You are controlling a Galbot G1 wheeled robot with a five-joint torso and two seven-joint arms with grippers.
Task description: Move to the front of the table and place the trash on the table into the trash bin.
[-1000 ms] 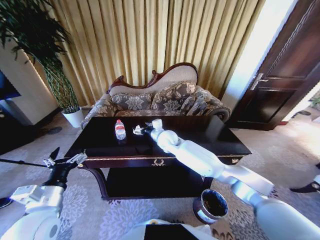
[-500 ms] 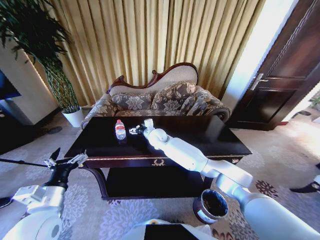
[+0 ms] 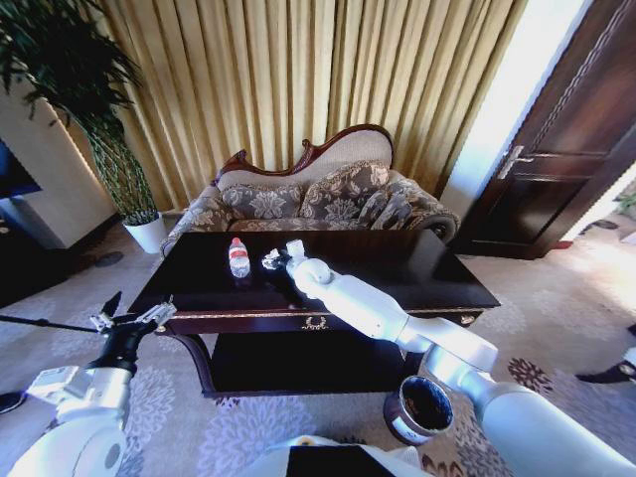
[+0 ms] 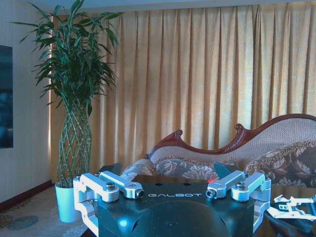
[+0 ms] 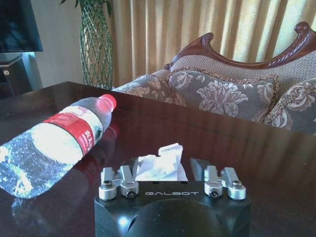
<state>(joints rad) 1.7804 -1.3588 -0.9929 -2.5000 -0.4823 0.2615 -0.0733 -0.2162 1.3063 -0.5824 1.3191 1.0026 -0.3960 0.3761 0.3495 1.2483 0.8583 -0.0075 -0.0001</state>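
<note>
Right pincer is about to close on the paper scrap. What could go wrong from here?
1. The crumpled paper sits between the open fingers of the right pincer; light as it looks, it might slide on the glossy table instead of being gripped.
2. The bottle lies on its side just beside it, so a sideways nudge could set it rolling.
3. The trash bin stands on the floor near the right arm, so a careless swing might clip it.

One dark glossy table (image 3: 417, 266) holds one clear plastic bottle (image 3: 238, 257) with a red cap and one crumpled white paper scrap (image 5: 162, 163). One round dark trash bin (image 3: 421, 407) stands on the carpet. Two robot grippers are in the room: the right gripper (image 3: 273, 260) and the left gripper (image 3: 132, 317). There is one sofa (image 3: 308, 199), one tall potted plant (image 3: 94, 109), and one wooden door (image 3: 566, 139).
</note>
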